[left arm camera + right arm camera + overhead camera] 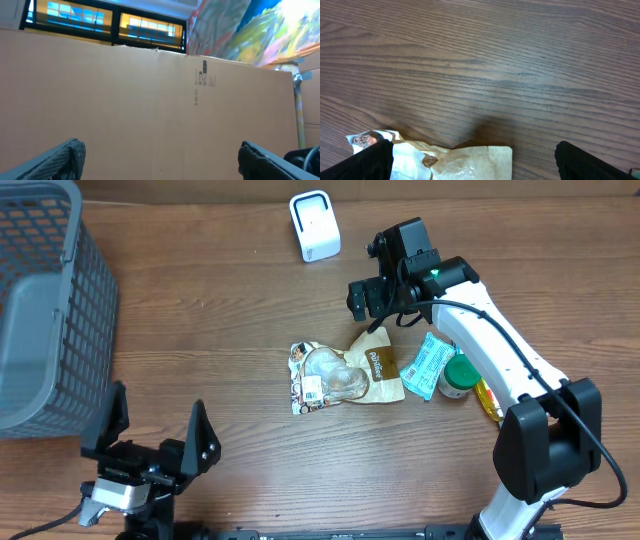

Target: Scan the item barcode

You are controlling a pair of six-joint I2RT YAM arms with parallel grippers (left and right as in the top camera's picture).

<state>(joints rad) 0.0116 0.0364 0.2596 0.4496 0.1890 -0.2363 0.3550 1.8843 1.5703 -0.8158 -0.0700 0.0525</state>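
Wood-grain table (240, 300) carries all items. Positions below are referenced to each pincer.

1. Right pincer (368, 310)
- State: jaws spread wide, nothing between them.
- Position: it hangs above the table at the upper corner of the brown pouch (378, 370). In the right wrist view the pouch (470, 160) lies at the bottom edge between the two dark fingers (365, 162), with bare table (495, 60) ahead of them.
- The fingers do not touch the pouch.

2. Items near the right pincer
- Clear snack bag (322, 378): touching the pouch on the side away from the arm. A corner of it (367, 140) shows beside one finger.
- Teal packet (428, 366), green-lidded jar (460, 377) and yellow item (489, 402): clustered beside the pouch, partly under the white arm link (500, 345), which covers part of them from overhead.
- White scanner (314, 225): upright, beyond the pincer toward the far table edge, apart from every item. Bare table lies between it and the pincer.

3. Left pincer (158, 402)
- State: jaws fully apart, empty.
- Position: near edge of the table, well apart from the items.
- Grey mesh basket (50, 310): just beyond it, at the table corner.
- Left wrist view: the fingers (60, 160) frame a brown cardboard wall (150, 100) with windows (100, 22) above it.
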